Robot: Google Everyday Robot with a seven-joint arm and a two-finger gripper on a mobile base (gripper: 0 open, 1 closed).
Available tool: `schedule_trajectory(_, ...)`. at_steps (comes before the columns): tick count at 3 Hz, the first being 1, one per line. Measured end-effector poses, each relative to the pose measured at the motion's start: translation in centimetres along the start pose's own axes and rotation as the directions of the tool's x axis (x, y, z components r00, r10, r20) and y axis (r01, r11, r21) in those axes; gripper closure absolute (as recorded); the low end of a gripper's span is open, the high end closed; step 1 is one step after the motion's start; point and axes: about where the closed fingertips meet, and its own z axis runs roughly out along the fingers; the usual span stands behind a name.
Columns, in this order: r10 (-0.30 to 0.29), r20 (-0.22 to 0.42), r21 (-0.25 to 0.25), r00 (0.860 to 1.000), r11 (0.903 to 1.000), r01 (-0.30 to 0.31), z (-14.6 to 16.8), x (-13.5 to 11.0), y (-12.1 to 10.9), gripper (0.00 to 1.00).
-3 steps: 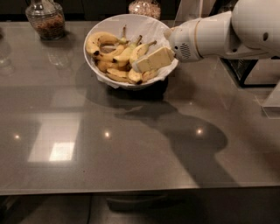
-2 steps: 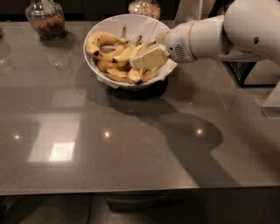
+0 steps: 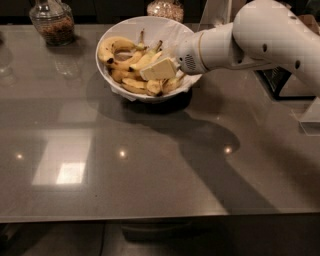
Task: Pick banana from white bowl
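Sliding further toward 9 o'clock than a second ago, the gripper (image 3: 159,70) is now reaching past the middle of the white bowl (image 3: 170,29), and the white arm (image 3: 270,35) behind it is filling more of the 2 o'clock corner. The gripper is sitting low among the bananas (image 3: 131,84), touching or nearly touching them. It is standing part open, and whether it is holding anything cannot be told.

The fruit is lying in the bowl on crinkled white paper, and the bowl is standing toward 12 o'clock on the table (image 3: 150,175). About seven bananas are showing, though they are overlapping and the gripper is covering some, so the count is rough. The uppermost banana (image 3: 114,46) is arching along the 10 o'clock rim, with its long axis running from 9 toward 3 o'clock. Two dark stems beside it are pointing up toward 12 and 1 o'clock. The lower ones are lying roughly crosswise, from 9 to 3 o'clock, along the near rim.

Two glass jars are standing at the far edge: one jar with brown contents (image 3: 51,22) at 10 o'clock, well apart from the bowl, and one jar with pale contents (image 3: 165,9) just behind it at 12 o'clock.

The table is grey and glossy, reflecting a bright window patch at 8 o'clock and small lamp spots. The arm's shadow is running across it from the bowl toward 5 o'clock. Behind the table the room is lying dark.
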Motion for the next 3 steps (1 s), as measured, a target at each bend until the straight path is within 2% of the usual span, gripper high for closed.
schedule_trajectory(1, 0.017, -0.025, -0.020, 1.000, 0.9996, -0.017, 1.4, 0.6, 0.1, 0.35)
schedule_trajectory(2, 0.018, -0.036, -0.014, 0.999, 0.9997, -0.019, 2.3, 1.0, -0.3, 0.38)
schedule_trajectory(3, 0.016, -0.043, 0.022, 0.999, 0.9996, -0.015, 2.4, 1.1, -1.4, 0.52)
